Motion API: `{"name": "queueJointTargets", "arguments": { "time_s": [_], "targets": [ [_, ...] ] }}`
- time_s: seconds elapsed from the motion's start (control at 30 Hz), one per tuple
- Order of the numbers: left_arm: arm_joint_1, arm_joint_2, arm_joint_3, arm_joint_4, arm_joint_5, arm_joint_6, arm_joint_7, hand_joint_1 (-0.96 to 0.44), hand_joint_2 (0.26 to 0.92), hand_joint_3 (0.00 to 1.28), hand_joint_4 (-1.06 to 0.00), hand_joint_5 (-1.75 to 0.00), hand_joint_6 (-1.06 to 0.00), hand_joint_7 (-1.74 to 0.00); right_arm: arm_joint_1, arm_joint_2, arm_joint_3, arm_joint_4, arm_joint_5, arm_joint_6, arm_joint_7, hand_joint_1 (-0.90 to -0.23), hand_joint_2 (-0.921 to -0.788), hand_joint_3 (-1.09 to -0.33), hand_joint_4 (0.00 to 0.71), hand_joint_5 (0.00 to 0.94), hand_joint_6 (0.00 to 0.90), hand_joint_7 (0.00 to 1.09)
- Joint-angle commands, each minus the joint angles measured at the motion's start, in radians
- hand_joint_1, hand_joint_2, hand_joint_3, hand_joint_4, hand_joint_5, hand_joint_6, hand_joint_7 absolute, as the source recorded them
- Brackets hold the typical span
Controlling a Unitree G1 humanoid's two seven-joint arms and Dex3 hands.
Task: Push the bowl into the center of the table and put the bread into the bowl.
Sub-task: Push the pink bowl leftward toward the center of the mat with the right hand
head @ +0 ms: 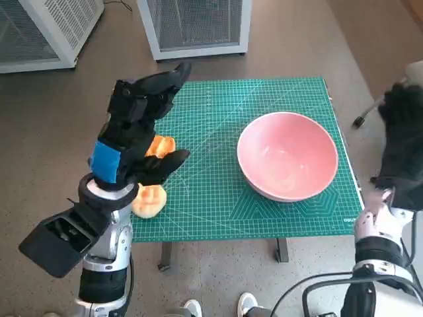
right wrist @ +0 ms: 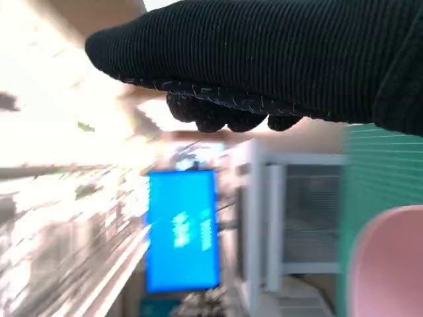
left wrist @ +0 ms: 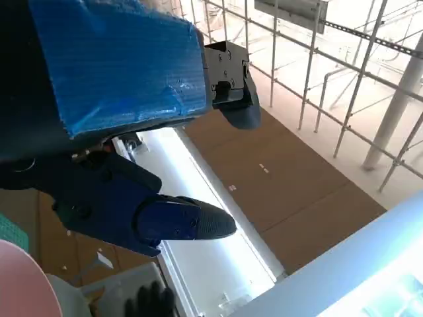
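The pink bowl (head: 287,155) sits upright and empty on the right half of the green cutting mat (head: 218,198). Pale orange bread (head: 151,198) lies near the mat's front left corner, and a second orange piece (head: 160,146) shows just behind my left hand. My left hand (head: 137,125) is raised above the bread, fingers spread, holding nothing. My gloved right hand (head: 404,142) hangs off the table's right edge, beside the bowl and apart from it, with nothing visible in it. The bowl's rim shows in the left wrist view (left wrist: 20,281) and the right wrist view (right wrist: 386,264).
Two white mesh-fronted cabinets (head: 195,23) stand on the floor behind the table. A black chair foot stands on the floor at the right. A person's shoes (head: 248,305) show at the table's front. The right wrist view shows a blue screen (right wrist: 182,228).
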Motion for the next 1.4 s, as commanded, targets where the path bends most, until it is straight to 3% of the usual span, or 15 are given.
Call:
{"name": "queueJointTargets", "arguments": {
  "time_s": [0.03, 0.23, 0.6, 0.83, 1.4],
  "targets": [
    [0.010, 0.002, 0.002, -0.016, 0.003, 0.003, 0.009, -0.50, 0.921, 0.31, -0.34, -0.03, 0.00, -0.89, 0.015, 0.017, -0.012, 0.049, 0.003, 0.062, -0.014, -0.467, -0.921, -0.770, 0.288, 0.000, 0.008, 0.68],
    [0.016, 0.008, 0.009, -0.018, -0.006, 0.005, 0.005, -0.50, 0.921, 0.31, -0.34, -0.03, 0.00, -0.89, 0.030, 0.045, -0.012, 0.075, -0.003, 0.124, -0.014, -0.455, -0.921, -0.811, 0.285, 0.000, 0.037, 0.60],
    [0.031, 0.015, 0.014, -0.040, -0.013, 0.021, 0.005, -0.52, 0.921, 0.29, -0.35, -0.03, -0.05, -0.85, 0.025, 0.112, -0.007, 0.092, -0.013, 0.194, -0.009, -0.468, -0.921, -0.787, 0.266, 0.000, 0.038, 0.54],
    [0.051, 0.022, 0.016, -0.062, -0.008, 0.026, 0.004, -0.51, 0.921, 0.29, -0.35, -0.04, -0.06, -0.83, 0.007, 0.155, -0.004, 0.097, -0.016, 0.232, -0.009, -0.491, -0.921, -0.732, 0.259, 0.001, 0.053, 0.50],
    [0.089, 0.048, 0.040, -0.086, 0.008, 0.022, 0.012, -0.52, 0.921, 0.28, -0.36, -0.03, -0.11, -0.68, -0.050, 0.230, 0.018, 0.103, -0.029, 0.286, 0.004, -0.520, -0.921, -0.709, 0.276, 0.006, 0.110, 0.49]
  ]
}}
